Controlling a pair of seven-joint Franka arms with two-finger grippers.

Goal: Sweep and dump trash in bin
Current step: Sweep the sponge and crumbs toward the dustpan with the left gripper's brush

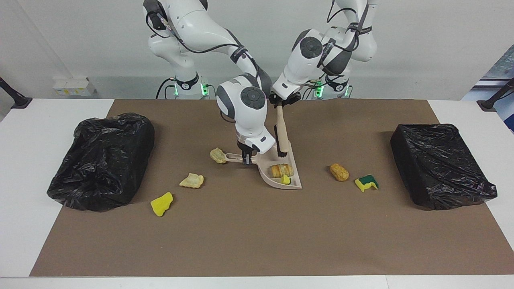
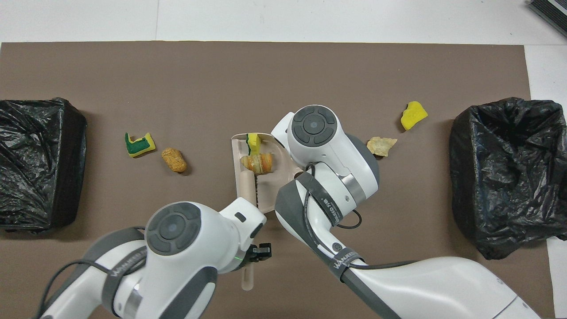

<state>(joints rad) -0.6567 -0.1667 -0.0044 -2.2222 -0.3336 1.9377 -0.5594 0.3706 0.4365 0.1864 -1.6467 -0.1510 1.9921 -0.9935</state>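
Your right gripper [image 1: 247, 159] pinches the dustpan [image 1: 281, 170] handle at mat centre; your left gripper [image 1: 280, 103] clamps the brush [image 1: 282, 138], bristles in the air above the pan's left side. Bread piece [image 1: 280, 170] and yellow sponge scrap [image 1: 286, 180] lie inside.

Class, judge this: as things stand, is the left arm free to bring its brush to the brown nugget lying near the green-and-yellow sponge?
Probably yes: the left gripper holds the brush above the dustpan, and only bare mat lies between it and the brown nugget.
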